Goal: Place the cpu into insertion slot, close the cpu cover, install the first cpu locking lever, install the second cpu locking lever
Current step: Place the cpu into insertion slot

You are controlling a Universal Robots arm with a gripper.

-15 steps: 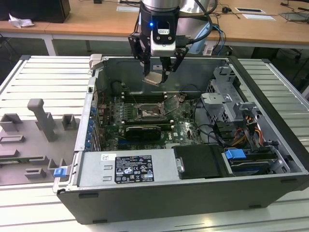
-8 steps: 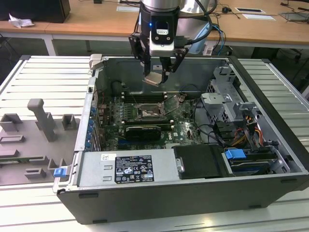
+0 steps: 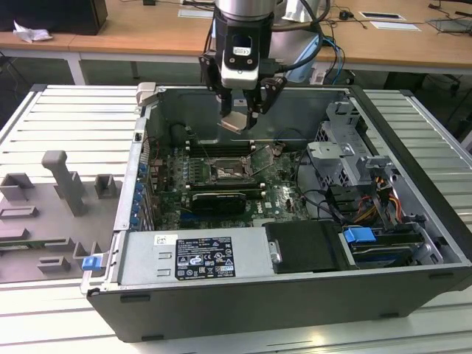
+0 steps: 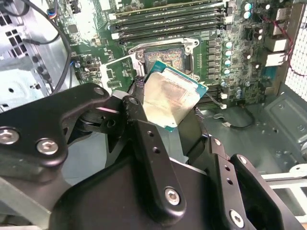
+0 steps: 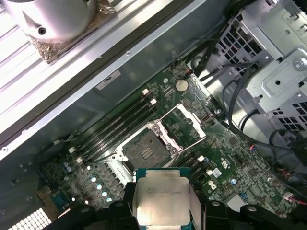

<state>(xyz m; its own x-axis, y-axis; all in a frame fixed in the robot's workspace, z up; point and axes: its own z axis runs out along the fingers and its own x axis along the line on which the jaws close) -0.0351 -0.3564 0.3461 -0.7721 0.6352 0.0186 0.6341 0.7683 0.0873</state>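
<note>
Pincer (image 3: 241, 114) tight around the cpu (image 5: 160, 203), above the insertion slot (image 5: 144, 151).

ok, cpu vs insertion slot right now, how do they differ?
Look: the cpu has a pale silvery metal top; the insertion slot is a dark recess in a metal rim.
Pose: the cpu hangs in the pincer above the green board; the insertion slot sits fixed on it, uncovered.
Shared: both square, of similar footprint.
</note>
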